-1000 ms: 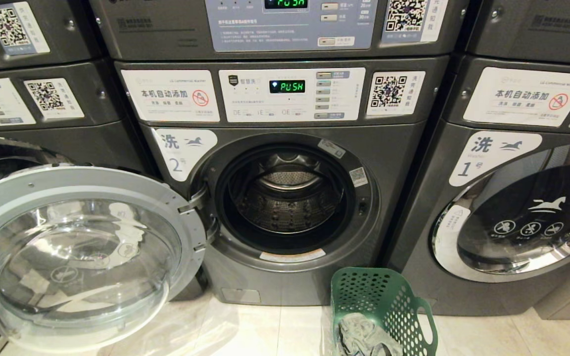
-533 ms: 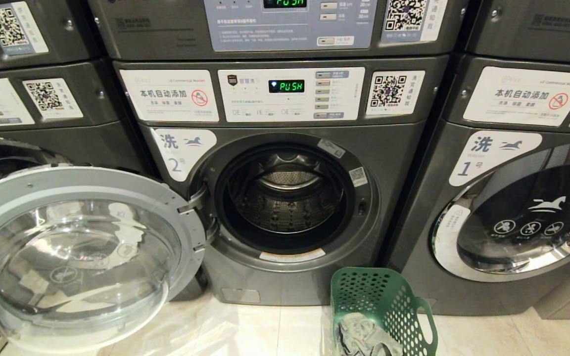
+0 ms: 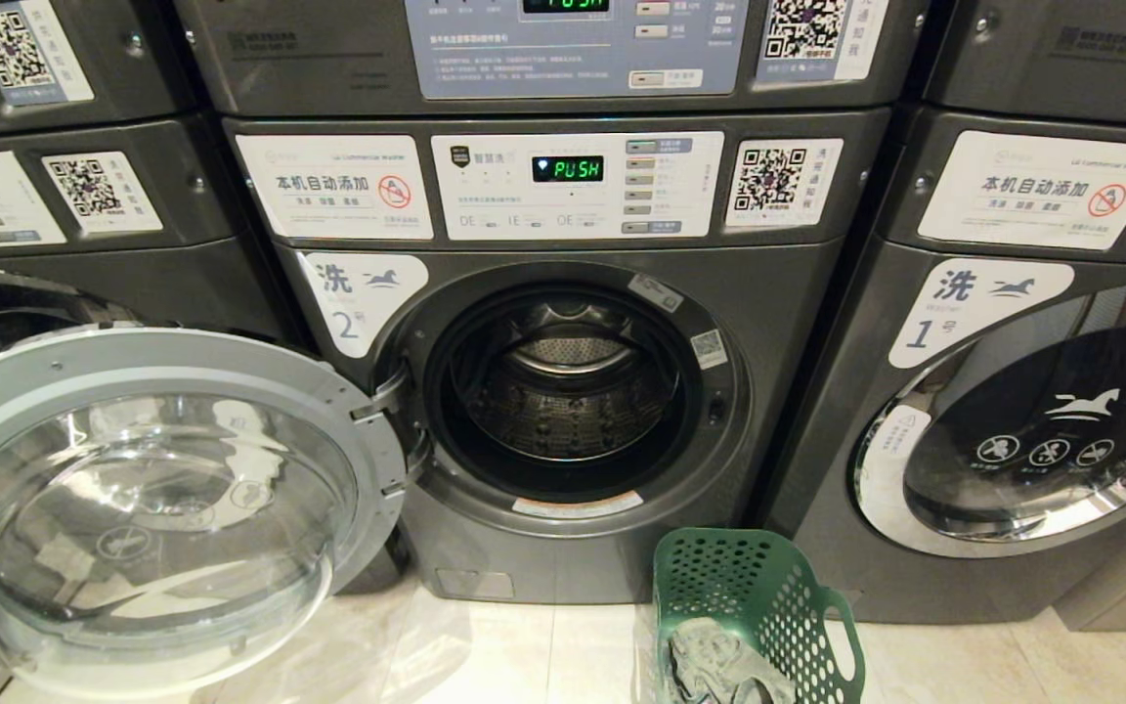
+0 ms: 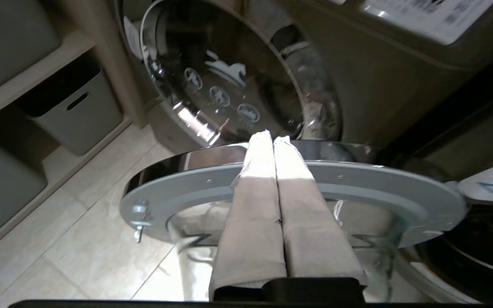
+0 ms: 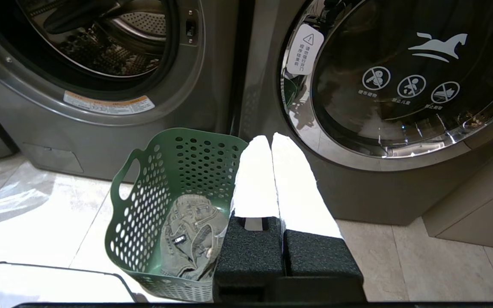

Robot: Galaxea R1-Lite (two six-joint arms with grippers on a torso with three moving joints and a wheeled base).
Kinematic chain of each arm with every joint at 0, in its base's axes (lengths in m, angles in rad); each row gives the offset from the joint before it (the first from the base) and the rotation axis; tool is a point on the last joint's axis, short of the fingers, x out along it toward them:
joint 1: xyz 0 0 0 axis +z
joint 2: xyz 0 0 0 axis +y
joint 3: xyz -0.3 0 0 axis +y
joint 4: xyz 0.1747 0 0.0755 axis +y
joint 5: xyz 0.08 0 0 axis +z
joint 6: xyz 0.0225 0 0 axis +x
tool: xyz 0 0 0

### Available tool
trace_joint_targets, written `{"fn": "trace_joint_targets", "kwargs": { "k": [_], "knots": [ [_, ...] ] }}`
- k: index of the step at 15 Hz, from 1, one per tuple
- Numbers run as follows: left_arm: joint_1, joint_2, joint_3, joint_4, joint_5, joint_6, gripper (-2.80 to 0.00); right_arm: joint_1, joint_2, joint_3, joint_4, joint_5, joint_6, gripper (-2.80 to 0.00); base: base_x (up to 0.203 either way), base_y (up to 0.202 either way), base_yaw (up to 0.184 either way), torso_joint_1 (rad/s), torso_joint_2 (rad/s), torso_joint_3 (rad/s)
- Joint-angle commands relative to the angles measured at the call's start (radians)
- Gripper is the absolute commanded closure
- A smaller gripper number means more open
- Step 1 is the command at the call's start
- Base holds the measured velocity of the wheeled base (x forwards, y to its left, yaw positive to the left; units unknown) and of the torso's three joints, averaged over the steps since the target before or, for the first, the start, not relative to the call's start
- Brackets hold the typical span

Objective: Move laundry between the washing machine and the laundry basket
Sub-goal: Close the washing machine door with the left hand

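we see neither arm from the head, so we go by the wrist cameras. the left gripper (image 4: 272, 139) is clenched on nothing, its pale fingers (image 4: 255, 201) pressed flat together and reaching out over the rim of the open door (image 4: 357, 184), which hangs swung out to the left of its washing machine (image 3: 778, 293), the one labelled 2. whether the fingertips touch the door's chrome edge we cannot tell from this angle. past them stands the shut door of the unnumbered machine (image 4: 229, 81) on the far left, with grey bins (image 4: 79, 115) on shelving beside it.

the right gripper (image 5: 271, 139) is also closed and empty, fingers together, hanging above the floor just right of the laundry basket (image 5: 144, 192) and pointing toward the gap between the two machines.

the laundry (image 5: 191, 235) lies crumpled in the bottom of the green basket, which stands on the pale tiles (image 3: 524, 655) in front of the seam between machine 2 and machine 1 (image 3: 1013, 440). the drum (image 3: 563, 401) looks bare.

against the earlier head pictures, the scene has barely changed: door, basket and laundry lie as they did, and the whole picture has only drifted very slightly.
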Motion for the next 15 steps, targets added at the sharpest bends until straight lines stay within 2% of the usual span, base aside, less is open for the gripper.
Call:
{"fn": "trace_joint_targets", "kwargs": {
  "k": [1,3,4,7,12,15],
  "knots": [
    [0.011,0.122,-0.029,0.019,0.017,0.024,0.0,0.0,0.002,0.0,0.0,0.001,-0.001,0.0,0.0,0.0,0.0,0.0,0.0,0.0],
    [-0.015,0.16,-0.06,0.04,0.096,0.027,0.0,0.0,0.002,0.0,0.0,0.001,-0.002,0.0,0.0,0.0,0.0,0.0,0.0,0.0],
    [-0.031,0.183,-0.084,0.05,0.11,0.027,0.0,0.0,0.002,0.0,0.0,0.001,-0.002,0.0,0.0,0.0,0.0,0.0,0.0,0.0],
    [-0.05,0.269,-0.178,0.066,0.118,0.025,0.0,0.0,0.002,0.0,0.0,0.001,-0.002,0.0,0.0,0.0,0.0,0.0,0.0,0.0],
    [-0.04,0.384,-0.322,0.053,0.113,0.014,0.0,0.0,0.002,0.0,0.0,0.001,-0.001,0.0,0.0,0.0,0.0,0.0,0.0,0.0],
    [-0.042,0.396,-0.362,0.053,0.106,0.002,0.0,0.0,0.002,0.0,0.0,0.001,-0.002,0.0,0.0,0.0,0.0,0.0,0.0,0.0]
  ]
}}
